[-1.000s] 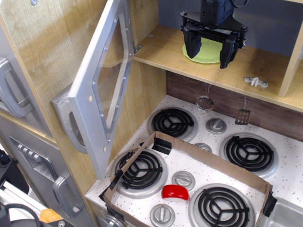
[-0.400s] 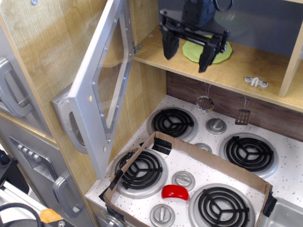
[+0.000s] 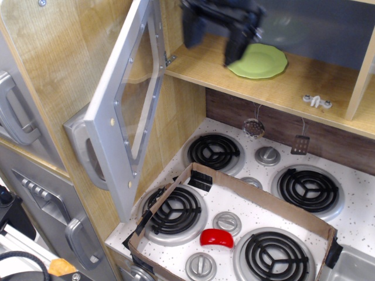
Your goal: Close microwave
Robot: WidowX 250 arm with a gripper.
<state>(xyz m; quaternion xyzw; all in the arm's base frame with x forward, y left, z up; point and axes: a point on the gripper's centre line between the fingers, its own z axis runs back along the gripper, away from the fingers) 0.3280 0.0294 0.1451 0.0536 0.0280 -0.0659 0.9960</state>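
The microwave door [image 3: 126, 105] is silver-grey with a clear window and stands swung wide open to the left, its curved handle [image 3: 82, 149] at the lower left. The wooden cavity shelf [image 3: 293, 82] is open behind it. My gripper [image 3: 214, 41] is black and motion-blurred at the top of the view, just right of the door's top hinge edge. Its two fingers [image 3: 235, 48] hang down, spread apart and empty. It does not visibly touch the door.
A green plate [image 3: 259, 61] lies on the cavity shelf. Below is a toy stove with several black burners [image 3: 214, 150], a cardboard frame [image 3: 234, 190] and a red object [image 3: 216, 237]. Grey windowless doors with handles [image 3: 17, 117] stand at the left.
My gripper has moved left along the cavity, from over the green plate towards the door's hinge edge. The plate now shows almost in full. The door has not moved.
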